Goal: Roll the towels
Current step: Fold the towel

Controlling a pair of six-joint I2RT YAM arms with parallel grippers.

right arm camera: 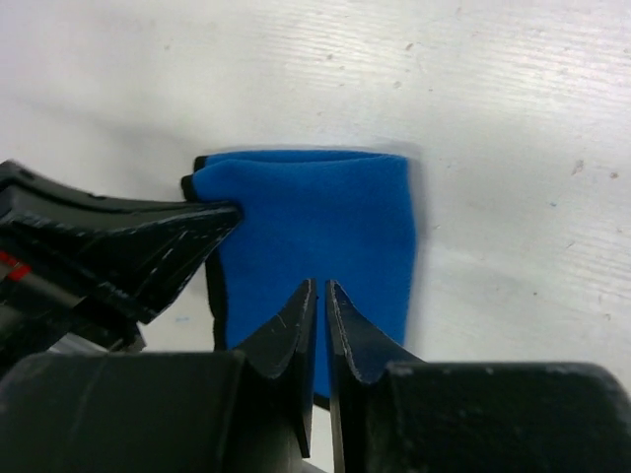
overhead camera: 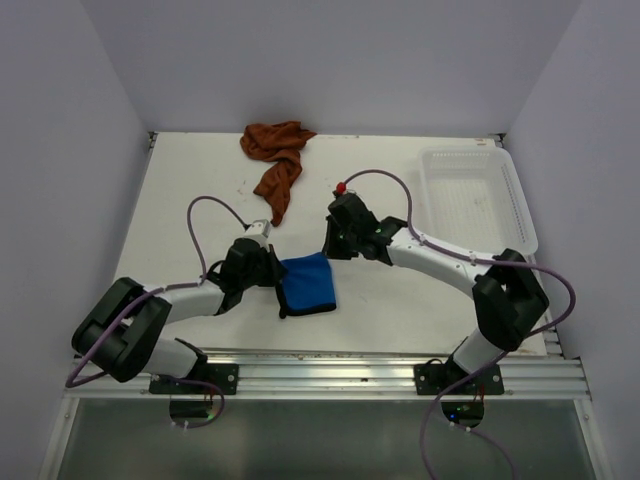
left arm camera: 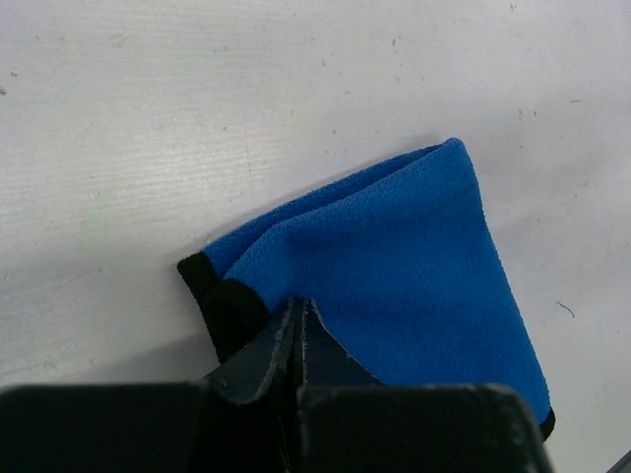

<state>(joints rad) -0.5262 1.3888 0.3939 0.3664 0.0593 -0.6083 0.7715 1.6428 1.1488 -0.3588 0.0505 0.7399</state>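
Note:
The blue towel (overhead camera: 308,283) lies folded on the table between the two arms. It also shows in the left wrist view (left arm camera: 394,256) and the right wrist view (right arm camera: 315,227). My left gripper (overhead camera: 270,268) is shut, and its tips (left arm camera: 299,304) pinch the towel's left edge by the black-trimmed corner. Its fingers (right arm camera: 148,246) reach that corner in the right wrist view. My right gripper (overhead camera: 335,243) hovers over the towel's far right corner. Its jaws (right arm camera: 321,286) stand closed to a thin slit with nothing between them. The rust-brown towel (overhead camera: 279,160) lies crumpled at the back of the table, away from both grippers.
A white mesh basket (overhead camera: 500,165) stands at the back right of the table. The white table (overhead camera: 200,190) has walls on three sides and a metal rail (overhead camera: 330,372) along the near edge. Purple cables loop above both arms.

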